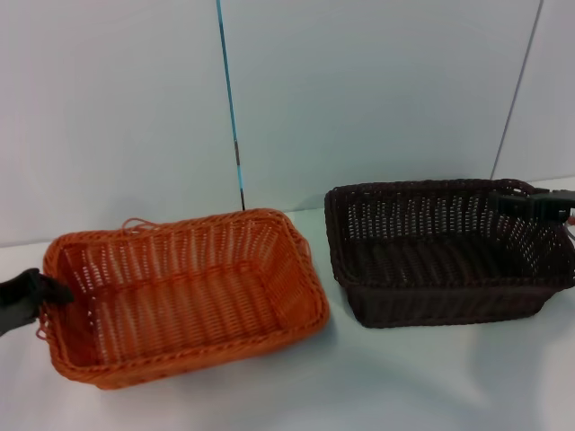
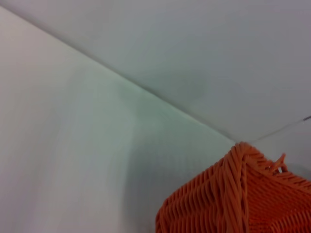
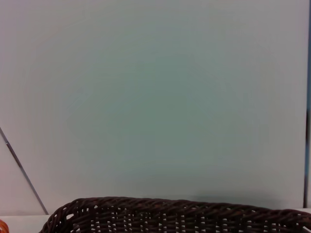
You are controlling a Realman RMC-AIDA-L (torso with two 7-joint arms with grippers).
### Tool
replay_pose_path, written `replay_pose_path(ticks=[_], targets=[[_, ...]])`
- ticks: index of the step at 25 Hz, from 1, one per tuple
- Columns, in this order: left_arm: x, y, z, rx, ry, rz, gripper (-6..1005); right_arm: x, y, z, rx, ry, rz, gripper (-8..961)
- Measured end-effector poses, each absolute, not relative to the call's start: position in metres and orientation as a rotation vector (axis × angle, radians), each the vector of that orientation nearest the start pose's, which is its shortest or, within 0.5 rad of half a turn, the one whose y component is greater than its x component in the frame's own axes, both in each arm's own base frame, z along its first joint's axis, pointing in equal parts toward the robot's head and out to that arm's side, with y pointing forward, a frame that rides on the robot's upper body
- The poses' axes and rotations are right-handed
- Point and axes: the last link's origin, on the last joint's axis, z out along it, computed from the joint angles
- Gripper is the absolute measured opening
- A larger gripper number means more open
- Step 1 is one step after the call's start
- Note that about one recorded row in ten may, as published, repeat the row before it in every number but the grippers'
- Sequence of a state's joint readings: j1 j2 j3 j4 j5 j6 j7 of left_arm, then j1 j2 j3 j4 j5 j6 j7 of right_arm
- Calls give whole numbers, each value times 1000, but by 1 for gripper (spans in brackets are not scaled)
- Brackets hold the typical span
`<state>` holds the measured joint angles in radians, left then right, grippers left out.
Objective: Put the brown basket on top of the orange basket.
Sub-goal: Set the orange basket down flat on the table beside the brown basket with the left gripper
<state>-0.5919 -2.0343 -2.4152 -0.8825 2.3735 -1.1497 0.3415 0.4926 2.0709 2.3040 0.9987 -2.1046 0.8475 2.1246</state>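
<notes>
Now the brown basket (image 1: 445,251) stands on the desk (image 1: 377,377) beside the orange basket (image 1: 184,292), apart from it. The right tool (image 1: 526,205) is at its far right rim corner, probably for lifting; the left tool (image 1: 36,292) steadies the orange basket's end. Whether either tool is closed, I cannot tell.

Soft even light, faint shadow beneath the brown basket (image 1: 445,256), slight blur overall, pale greenish walls
</notes>
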Motion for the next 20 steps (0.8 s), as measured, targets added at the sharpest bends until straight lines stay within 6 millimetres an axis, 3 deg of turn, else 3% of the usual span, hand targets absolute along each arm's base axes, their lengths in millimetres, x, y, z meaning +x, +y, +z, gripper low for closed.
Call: replay_pose_path(ticks=[9, 20], targets=[[-305, 400, 40, -1729, -1895, -440, 170, 287, 417, 89, 1526, 2740, 1586, 838], [-308, 400, 38, -1714, -1891, -440, 169, 288, 416, 89, 1528, 2737, 1586, 838]])
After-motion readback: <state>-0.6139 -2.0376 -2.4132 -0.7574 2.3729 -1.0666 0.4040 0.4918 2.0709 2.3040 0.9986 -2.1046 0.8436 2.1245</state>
